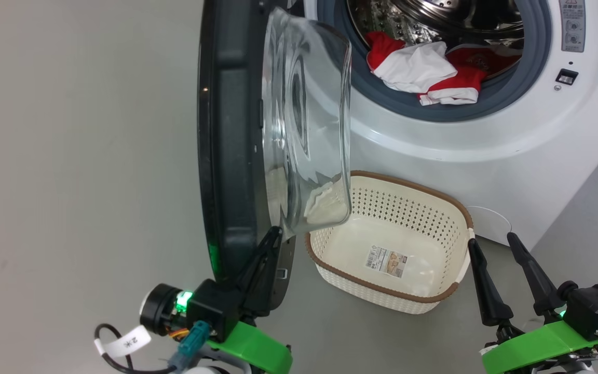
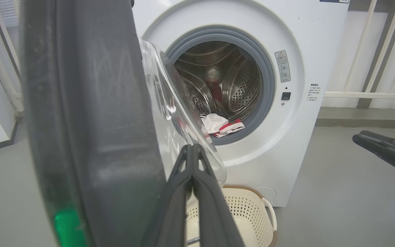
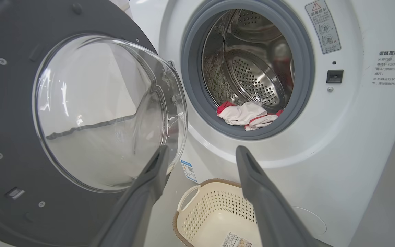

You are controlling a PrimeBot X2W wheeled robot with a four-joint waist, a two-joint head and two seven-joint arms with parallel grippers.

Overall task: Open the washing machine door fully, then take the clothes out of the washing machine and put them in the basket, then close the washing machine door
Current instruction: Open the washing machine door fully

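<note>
Left tool (image 1: 276, 232): fingers pressed together, tips at the lower inner edge of the washing machine door (image 1: 229, 130), directly ahead; probably the nearer arm for pushing it wider. Door glossy black, edge-on; glass bowl (image 1: 304, 130) clear, bulging rightward. Perforated cream basket (image 1: 382, 208) below. Soft red-and-white clothes (image 1: 423, 67) at the steel drum (image 1: 434, 18) mouth of the washing machine (image 1: 486, 150). Right tool (image 1: 491, 240): spread, empty, beside the basket.
</note>
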